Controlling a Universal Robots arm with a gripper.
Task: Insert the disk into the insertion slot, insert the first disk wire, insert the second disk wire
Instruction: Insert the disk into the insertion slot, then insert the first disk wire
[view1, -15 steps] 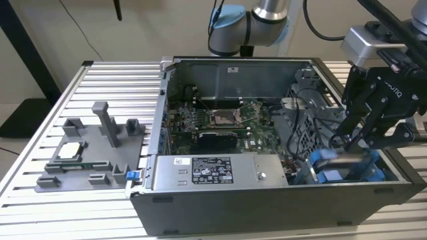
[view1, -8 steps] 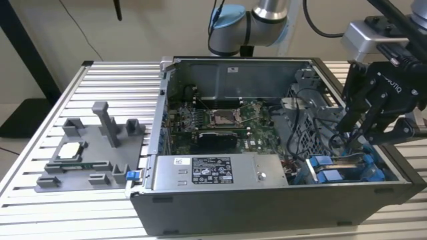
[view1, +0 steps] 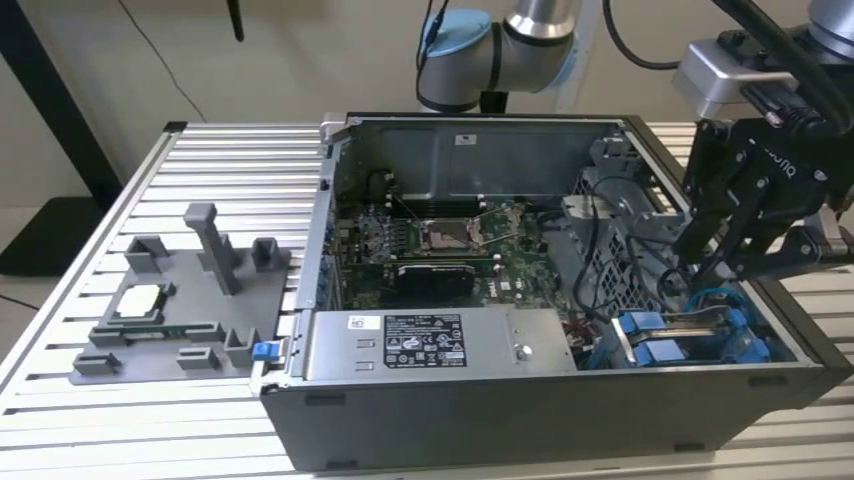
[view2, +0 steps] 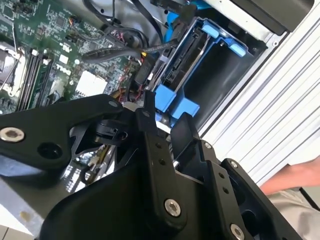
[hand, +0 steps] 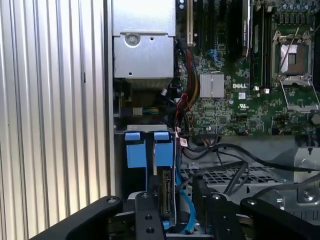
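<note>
Plain beige wall (view1: 120, 60) at back, thin dark cable (view1: 160, 58) hanging down it. Ribbed aluminium table (view1: 227, 150) in front, long parallel slats. Black post (view1: 54, 100) slanting at exterior view's left, dark flat base (view1: 40, 235) on pale floor (view1: 11, 330). Soft, even light over the whole table.

table (view1: 240, 150): ribbed bare metal, matt silver
fixture (view1: 200, 300): grey plastic, matt
case (view1: 534, 420): dark grey sheet metal, dull finish
power-supply box (view1: 521, 345): bare grey metal, paper label
disk (hand: 165, 192): smooth bright blue plastic carrier, slight sheen
drive cage (hand: 225, 177): perforated grey metal
gripper (view2: 165, 107): matt black, shiny screw heads
cables (hand: 240, 152): smooth black jackets
</note>
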